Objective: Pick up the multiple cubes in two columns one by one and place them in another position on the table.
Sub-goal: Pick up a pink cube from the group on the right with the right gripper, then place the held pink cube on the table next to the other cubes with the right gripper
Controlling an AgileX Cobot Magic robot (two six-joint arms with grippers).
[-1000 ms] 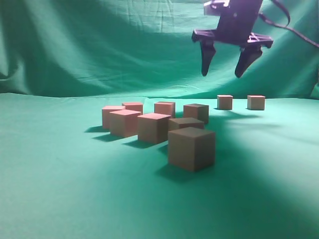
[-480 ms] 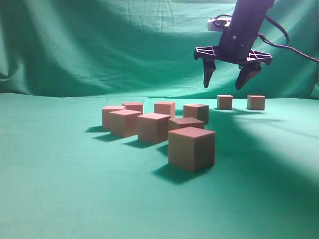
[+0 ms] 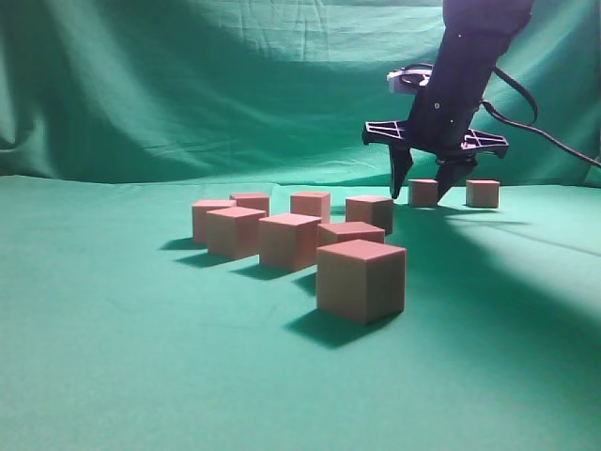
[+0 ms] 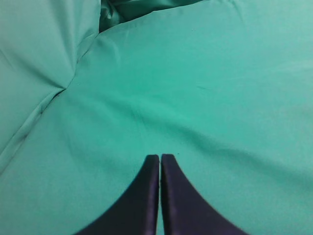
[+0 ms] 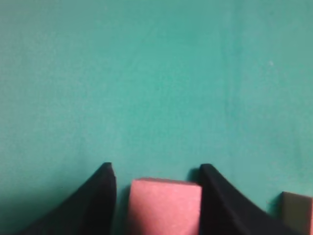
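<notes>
At the table's far right, the right hand (image 3: 422, 189) hangs spread wide around a cube (image 3: 423, 192).

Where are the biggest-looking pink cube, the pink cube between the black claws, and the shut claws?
Nearest pinkish-red matte cube (image 3: 361, 281), exterior view, front face.
Straddled pinkish-red cube (image 5: 165, 205), right wrist view, top face.
Closed black left end effector (image 4: 160, 159), left wrist view, fingertips' seam.

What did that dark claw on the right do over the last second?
The right gripper came down from high above the table with its jaws open, and now straddles the far cube. The right wrist view shows gaps either side of that cube, so it is not yet gripped. All the cubes stayed where they were.
</notes>
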